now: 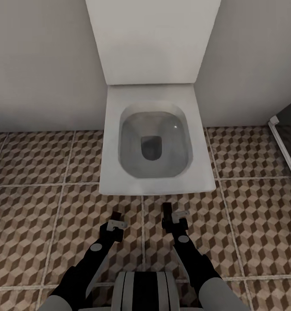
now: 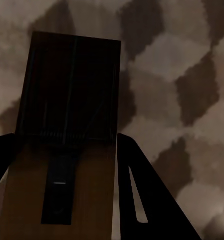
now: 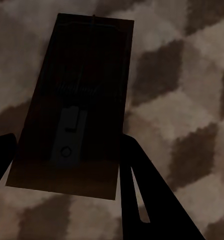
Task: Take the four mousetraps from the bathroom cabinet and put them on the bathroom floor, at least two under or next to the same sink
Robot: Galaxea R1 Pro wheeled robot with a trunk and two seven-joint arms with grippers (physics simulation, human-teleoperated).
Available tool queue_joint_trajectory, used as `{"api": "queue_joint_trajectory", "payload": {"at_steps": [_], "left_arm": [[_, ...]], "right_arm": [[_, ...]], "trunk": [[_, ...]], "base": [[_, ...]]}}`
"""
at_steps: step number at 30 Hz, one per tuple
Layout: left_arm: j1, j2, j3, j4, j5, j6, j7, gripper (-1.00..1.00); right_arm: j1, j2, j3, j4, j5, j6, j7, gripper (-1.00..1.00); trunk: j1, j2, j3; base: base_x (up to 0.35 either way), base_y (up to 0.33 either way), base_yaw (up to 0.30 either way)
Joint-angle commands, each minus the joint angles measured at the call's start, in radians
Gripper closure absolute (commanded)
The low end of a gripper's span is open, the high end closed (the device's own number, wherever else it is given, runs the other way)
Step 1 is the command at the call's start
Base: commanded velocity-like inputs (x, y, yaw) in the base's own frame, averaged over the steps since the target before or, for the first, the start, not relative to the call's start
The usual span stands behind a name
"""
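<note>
Place: the robot stands in front of a white square toilet bowl with raised lid, which is against a pale grey wall.
Floor: large square tiles with brown-and-beige cube pattern and pale grout lines; they fill the ground under both arms.
Left gripper: held low over the tiles, just before the toilet's front edge. In the left wrist view its black fingers are clamped on a flat rectangular wooden mousetrap with dark wire parts, one finger at each long side of the board.
Right gripper: near the left one, also low over the tiles. In the right wrist view its dark fingers are closed on a second flat wooden mousetrap with a pale metal piece in the middle.
Mousetraps: both are in the air above the tiles, one in each gripper, not lying on the floor.
Right edge: a dark panel with a white frame stands on the tiles.
</note>
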Motion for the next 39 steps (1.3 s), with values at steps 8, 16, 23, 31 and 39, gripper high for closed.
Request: {"api": "queue_joint_trajectory", "payload": {"at_steps": [8,16,23,31,39], "left_arm": [[0.000,0.002,-0.004,0.078,0.001,-0.167,0.007,1.00],[0.000,0.002,-0.003,0.157,0.000,-0.279,0.007,1.00],[0.000,0.000,-0.002,0.181,-0.002,-0.285,0.008,1.00],[0.000,0.000,-0.003,0.164,-0.002,-0.290,0.007,1.00],[0.000,0.000,-0.004,0.156,-0.002,-0.290,0.007,1.00]], "right_arm": [[0.000,0.000,0.002,0.002,0.006,0.006,-0.003,1.00],[0.000,0.000,0.002,0.003,0.006,0.006,-0.003,1.00],[0.000,0.000,0.002,0.003,0.006,0.006,-0.003,1.00],[0.000,0.000,0.002,0.003,0.007,0.006,-0.003,-1.00],[0.000,0.000,0.002,0.003,0.007,0.006,-0.003,-1.00]], "trunk": [[0.000,0.000,-0.001],[0.000,0.000,-0.001],[0.000,0.000,-0.001],[0.000,0.000,-0.001],[0.000,0.000,-0.001]], "base": [[0.000,0.000,0.000],[0.000,0.000,0.000],[0.000,0.000,0.000],[0.000,0.000,0.000],[0.000,0.000,0.000]]}}
